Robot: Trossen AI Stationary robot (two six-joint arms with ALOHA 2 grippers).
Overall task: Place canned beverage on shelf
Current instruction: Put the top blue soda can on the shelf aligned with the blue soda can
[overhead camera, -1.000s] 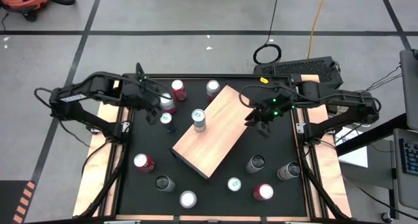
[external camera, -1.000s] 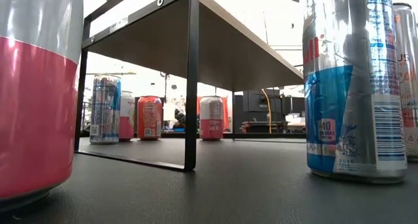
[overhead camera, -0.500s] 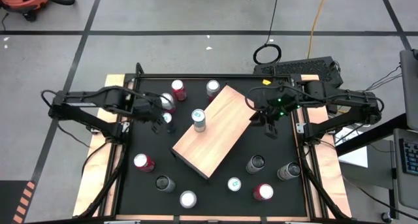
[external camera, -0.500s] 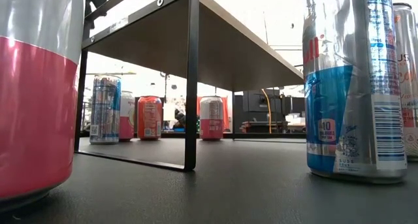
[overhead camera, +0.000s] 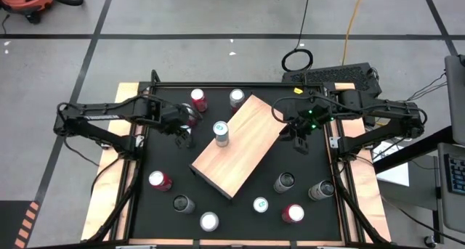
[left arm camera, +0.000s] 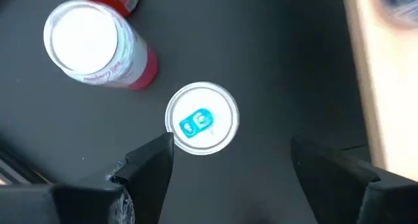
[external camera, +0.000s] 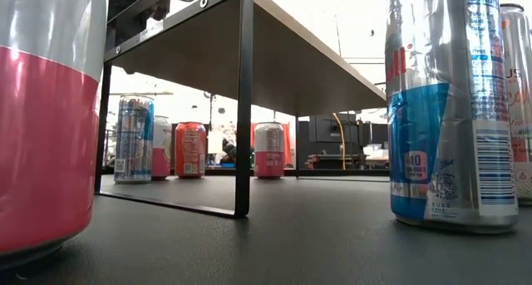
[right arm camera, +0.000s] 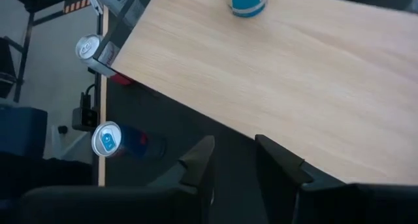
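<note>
Can (left arm camera: 202, 117) between spread left pincer (left arm camera: 258, 165) fingers, untouched | right pincer (right arm camera: 233, 160) nearly together | shelf (overhead camera: 237, 144) cropped low view

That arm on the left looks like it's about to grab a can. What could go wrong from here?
The left end effector hangs open above the can with the blue tab, but the can sits nearer one finger, so a descent might clip its rim and tip it. The pink-banded can stands close by and could get bumped. One can already stands on the shelf, so a careless placement might knock it.
</note>
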